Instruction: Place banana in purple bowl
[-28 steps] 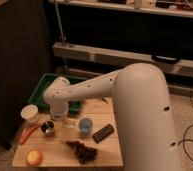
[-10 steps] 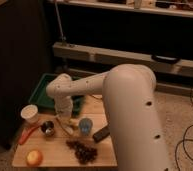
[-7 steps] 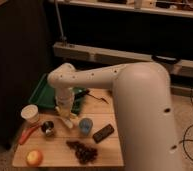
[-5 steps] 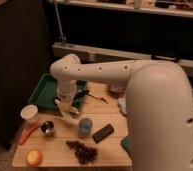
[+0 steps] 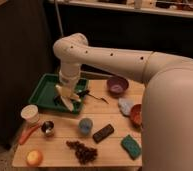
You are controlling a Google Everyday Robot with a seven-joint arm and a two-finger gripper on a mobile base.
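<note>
My gripper (image 5: 69, 93) hangs from the white arm over the right part of the green tray (image 5: 46, 86). It is shut on the banana (image 5: 65, 97), a pale yellow, slightly curved fruit held tilted a little above the tray. The purple bowl (image 5: 117, 86), dark purple with a lighter violet inside, stands on the wooden table (image 5: 57, 150) to the right of the gripper, about a bowl's width away. Nothing shows inside the bowl.
A white cup (image 5: 30, 114), an orange carrot (image 5: 27, 134), a small metal cup (image 5: 48, 128), a blue cup (image 5: 85, 125), a dark bar (image 5: 103, 133), grapes (image 5: 82, 151), a green sponge (image 5: 131, 146), a round yellow-orange fruit (image 5: 34, 158), a reddish-orange bowl (image 5: 136, 114) and a pale cloth (image 5: 125, 105) lie on the table.
The gripper has risen from the table's front left and moved back and to the right, carrying the banana over the green tray.
</note>
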